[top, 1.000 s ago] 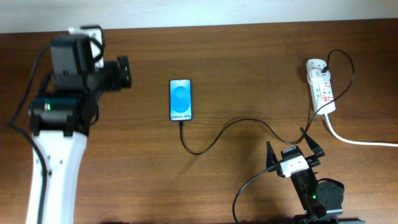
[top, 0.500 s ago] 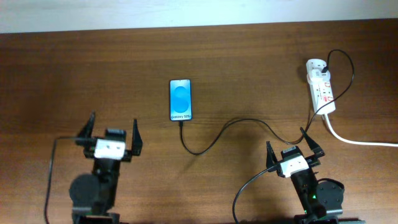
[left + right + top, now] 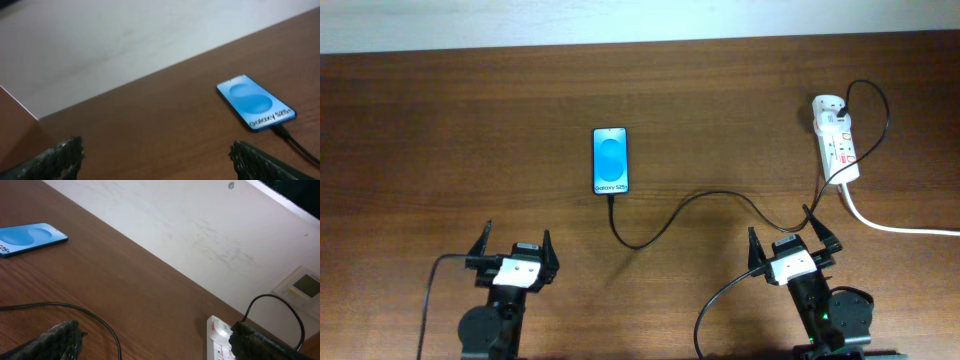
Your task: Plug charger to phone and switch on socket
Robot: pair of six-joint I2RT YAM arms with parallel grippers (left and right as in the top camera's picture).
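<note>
The phone (image 3: 611,160) lies flat at the table's middle, blue screen lit; it also shows in the left wrist view (image 3: 255,102) and the right wrist view (image 3: 30,238). The charger (image 3: 692,202), a thin black cable, runs from the phone's bottom edge in a loop to the socket (image 3: 836,138) at the far right; its tip sits at the phone's bottom port (image 3: 281,131). The socket also shows in the right wrist view (image 3: 218,337). My left gripper (image 3: 513,256) is open and empty at the front left. My right gripper (image 3: 790,242) is open and empty at the front right.
A thick white cord (image 3: 900,225) runs from the socket off the right edge. A pale wall (image 3: 620,20) lies behind the table's far edge. My arms' black cables (image 3: 725,300) trail at the front edge.
My left arm has pulled back from the far left to the front left and lowered. The right arm, phone and charger have not moved.
</note>
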